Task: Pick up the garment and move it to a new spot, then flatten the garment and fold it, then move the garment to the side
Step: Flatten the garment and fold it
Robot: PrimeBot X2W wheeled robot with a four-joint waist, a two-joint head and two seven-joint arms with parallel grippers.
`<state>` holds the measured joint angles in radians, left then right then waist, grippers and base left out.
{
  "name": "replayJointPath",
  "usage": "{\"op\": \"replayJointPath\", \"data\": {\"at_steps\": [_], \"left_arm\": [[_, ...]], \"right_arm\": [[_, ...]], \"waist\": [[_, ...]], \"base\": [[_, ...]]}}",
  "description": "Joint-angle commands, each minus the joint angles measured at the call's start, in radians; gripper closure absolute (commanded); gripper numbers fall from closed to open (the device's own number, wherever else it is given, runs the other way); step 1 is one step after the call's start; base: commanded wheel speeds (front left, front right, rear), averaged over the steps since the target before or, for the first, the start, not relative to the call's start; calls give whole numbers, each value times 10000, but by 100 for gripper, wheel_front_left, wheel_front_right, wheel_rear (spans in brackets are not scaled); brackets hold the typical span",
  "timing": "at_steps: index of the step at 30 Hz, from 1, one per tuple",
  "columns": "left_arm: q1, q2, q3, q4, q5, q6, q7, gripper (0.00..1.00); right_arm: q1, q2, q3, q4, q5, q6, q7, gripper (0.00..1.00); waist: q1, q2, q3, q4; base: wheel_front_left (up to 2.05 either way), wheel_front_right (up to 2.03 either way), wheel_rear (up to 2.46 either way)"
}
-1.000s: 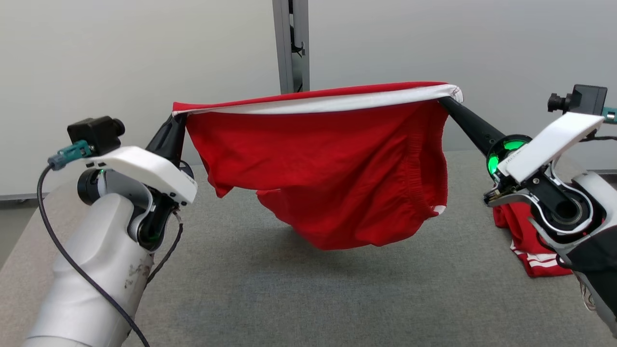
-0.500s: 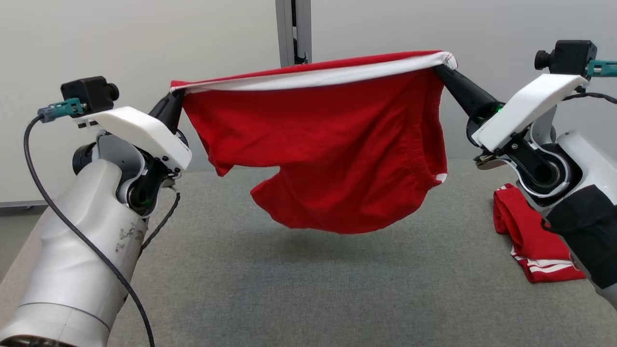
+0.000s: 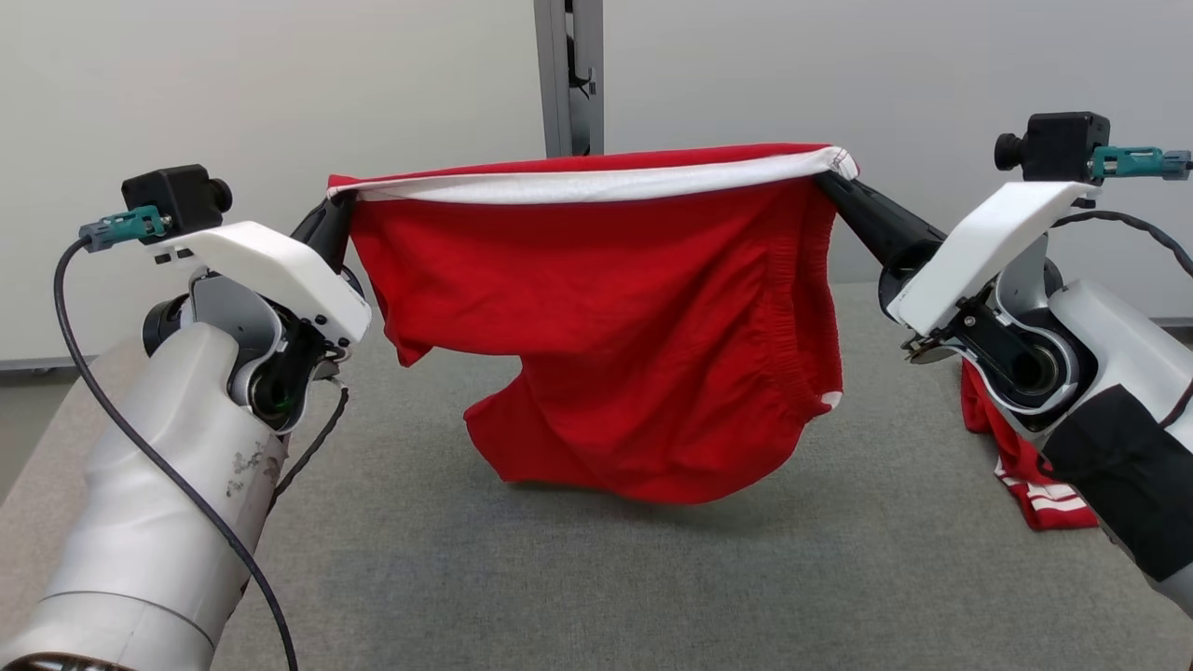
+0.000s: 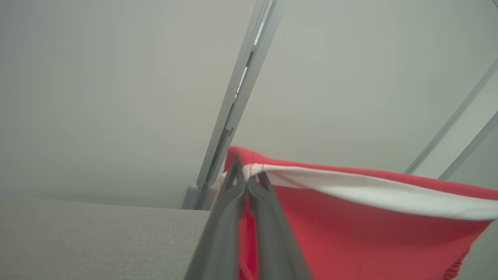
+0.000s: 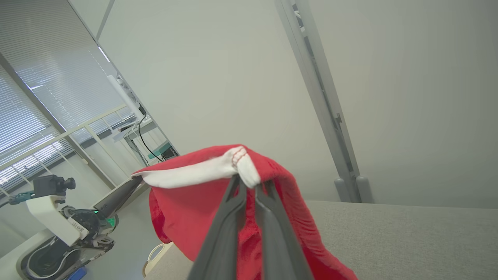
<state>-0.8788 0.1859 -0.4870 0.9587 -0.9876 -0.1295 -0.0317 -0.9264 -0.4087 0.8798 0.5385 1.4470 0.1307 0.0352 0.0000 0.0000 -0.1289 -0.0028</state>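
A red garment point(image 3: 615, 317) with a white band along its top edge hangs stretched between my two grippers above the grey table point(image 3: 559, 578). My left gripper point(image 3: 337, 207) is shut on the garment's left top corner, and in the left wrist view the left gripper point(image 4: 249, 179) pinches the red garment point(image 4: 350, 233) at its white-banded corner. My right gripper point(image 3: 832, 184) is shut on the right top corner; the right wrist view shows the right gripper point(image 5: 249, 184) clamped on the garment point(image 5: 186, 217). The garment's lowest fold hangs just above the table.
A second red cloth with white stripes point(image 3: 1025, 471) lies crumpled on the table's right side, partly behind my right arm. A grey post point(image 3: 570, 75) stands against the pale wall behind the table. My left arm point(image 5: 70, 229) appears in the right wrist view.
The garment first rose, then came down; its lower fold now hangs nearer the table. My right gripper has moved left and lower, and the top edge is more level.
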Motion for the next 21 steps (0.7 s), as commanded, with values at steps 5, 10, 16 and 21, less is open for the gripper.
{"op": "replayJointPath", "data": {"at_steps": [5,10,16,21], "left_arm": [[-744,279,84,371,-171,39,497,100],[-2376,-10,118,729,-104,138,461,100],[-4806,-253,387,1122,203,274,-937,100],[-5702,-603,718,1411,136,239,-2026,100]], "right_arm": [[-1028,335,426,894,-485,0,112,100],[-3018,907,641,1650,-1093,0,-324,100],[-5491,1502,596,2942,-1973,0,-2420,100],[-6082,1717,553,3548,-2319,0,-2951,100]], "waist": [[0,0,1152,-314],[0,0,2679,-262],[0,0,4390,-116],[0,0,5109,88]], "base": [[0,0,0],[0,0,0],[0,0,0],[0,0,0]]}}
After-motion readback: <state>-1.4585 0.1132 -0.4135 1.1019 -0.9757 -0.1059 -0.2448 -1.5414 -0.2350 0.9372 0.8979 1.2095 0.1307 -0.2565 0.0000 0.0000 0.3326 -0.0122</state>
